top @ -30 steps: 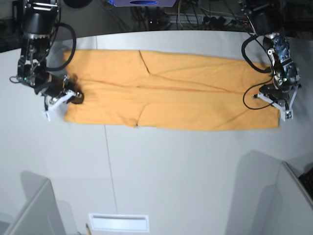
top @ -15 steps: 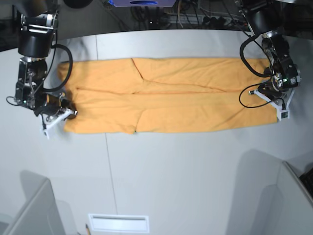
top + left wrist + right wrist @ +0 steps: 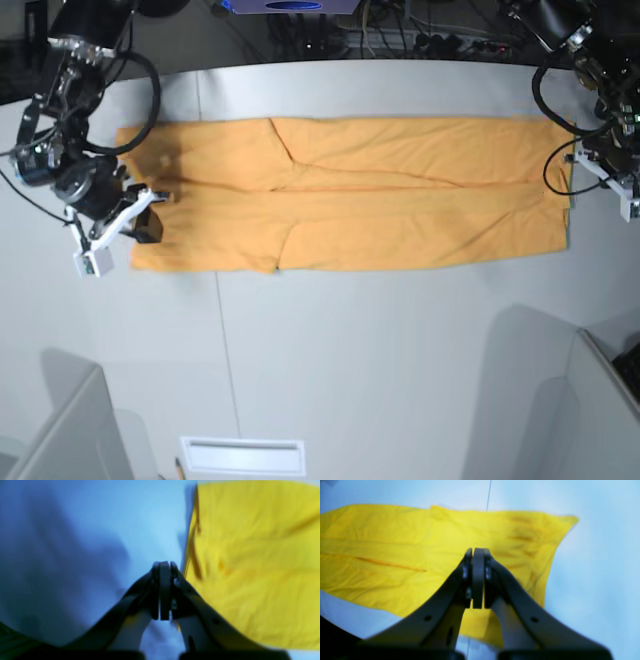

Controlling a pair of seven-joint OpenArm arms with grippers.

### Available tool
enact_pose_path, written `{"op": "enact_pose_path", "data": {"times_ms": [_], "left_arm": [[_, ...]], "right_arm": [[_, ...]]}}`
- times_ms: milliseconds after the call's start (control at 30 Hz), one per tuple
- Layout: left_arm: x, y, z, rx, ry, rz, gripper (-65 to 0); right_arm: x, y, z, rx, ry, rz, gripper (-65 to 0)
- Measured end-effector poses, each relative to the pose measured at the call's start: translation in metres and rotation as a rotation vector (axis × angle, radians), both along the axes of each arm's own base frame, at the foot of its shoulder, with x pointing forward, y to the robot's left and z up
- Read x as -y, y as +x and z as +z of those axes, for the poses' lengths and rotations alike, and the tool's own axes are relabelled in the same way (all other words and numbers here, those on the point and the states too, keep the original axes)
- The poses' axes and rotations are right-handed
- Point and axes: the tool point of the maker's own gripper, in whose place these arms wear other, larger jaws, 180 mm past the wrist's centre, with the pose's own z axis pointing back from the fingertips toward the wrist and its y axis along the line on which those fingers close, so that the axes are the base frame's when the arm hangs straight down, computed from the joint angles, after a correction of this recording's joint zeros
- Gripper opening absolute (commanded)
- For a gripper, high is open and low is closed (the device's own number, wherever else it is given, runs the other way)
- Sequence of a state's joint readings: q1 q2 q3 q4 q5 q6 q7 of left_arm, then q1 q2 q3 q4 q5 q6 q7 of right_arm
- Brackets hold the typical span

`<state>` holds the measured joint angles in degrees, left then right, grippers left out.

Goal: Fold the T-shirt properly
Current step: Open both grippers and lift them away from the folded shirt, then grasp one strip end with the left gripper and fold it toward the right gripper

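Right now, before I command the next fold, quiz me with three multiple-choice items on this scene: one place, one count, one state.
1. Where does the T-shirt lie?
A. Spread flat on the table
B. Draped over an arm
C. On the floor

2. How many grippers show in the base view?
A. One
B. Two
C. Three

3. How do the right gripper's fingers stand?
A. Wide apart
B. Pressed together, empty
C. Clamping cloth

Answers: 1 A, it lies as a long flat band; 2 B, one at each end, right gripper and left gripper; 3 B, nothing between them.

Left gripper [image 3: 165, 590] jaws closed (empty), right gripper [image 3: 478, 577] likewise
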<state>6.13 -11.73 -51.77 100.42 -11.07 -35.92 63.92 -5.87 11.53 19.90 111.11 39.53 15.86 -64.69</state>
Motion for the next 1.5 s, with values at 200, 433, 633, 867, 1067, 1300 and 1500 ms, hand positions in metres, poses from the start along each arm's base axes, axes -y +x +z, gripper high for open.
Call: {"op": "enact_pose_path", "data": {"times_ms": [200, 433, 633, 867, 1067, 1300, 1500], "left_arm": [[-0.002, -0.01, -0.018, 0.074, -0.164, 0.034, -24.8], [0.01, -0.009, -0.046, 0.083, -0.325, 0.052, 0.0], [0.015, 0.011, -0.057, 0.113, -0.407, 0.076, 0.0], [0.023, 0.027, -0.068, 0.132, -0.472, 0.068, -1.8], [0.038, 0.044, -0.074, 0.147, -0.505, 0.014, -12.0], [0.03, 0.044, -0.086, 0.15, -0.497, 0.046, -40.2], [0.03, 0.041, -0.09, 0.134, -0.495, 0.049, -65.0]], "right_arm": [[-0.012, -0.031, -0.021, -0.066, 0.041, -0.01, -65.0], [-0.026, -0.049, -0.037, -0.093, 0.08, -0.026, -65.0], [-0.046, -0.053, -0.041, -0.11, 0.098, 0.032, -65.0], [-0.06, -0.059, -0.045, -0.129, 0.108, 0.07, -65.0], [-0.058, -0.059, -0.045, -0.127, 0.104, 0.068, -65.0], [-0.055, -0.065, -0.048, -0.107, 0.116, 0.04, -65.0], [-0.053, -0.071, -0.051, -0.094, 0.124, 0.019, -65.0]]}}
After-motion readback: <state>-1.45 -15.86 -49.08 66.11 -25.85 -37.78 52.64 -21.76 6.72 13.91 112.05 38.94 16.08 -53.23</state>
